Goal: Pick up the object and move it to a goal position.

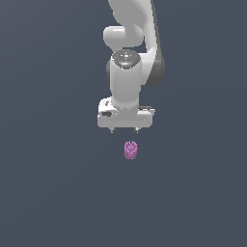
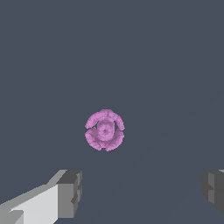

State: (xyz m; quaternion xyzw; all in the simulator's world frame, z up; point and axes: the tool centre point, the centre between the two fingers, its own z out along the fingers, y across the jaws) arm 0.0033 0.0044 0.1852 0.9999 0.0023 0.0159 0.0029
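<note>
The object (image 1: 130, 150) is a tiny pink-purple knobbly cylinder standing on the dark grey floor, a little below my gripper in the exterior view. My white gripper (image 1: 124, 130) points down, open and empty, with its two small fingertips apart. In the wrist view the object (image 2: 105, 130) shows from above as a pink ring with a central knob. It lies beyond the gap between my two grey fingertips (image 2: 70, 193), touching neither. The object is much narrower than the gripper.
A plain dark grey floor (image 1: 48, 193) fills both views. The white arm (image 1: 130, 43) rises above the gripper. No other objects or goal marker show.
</note>
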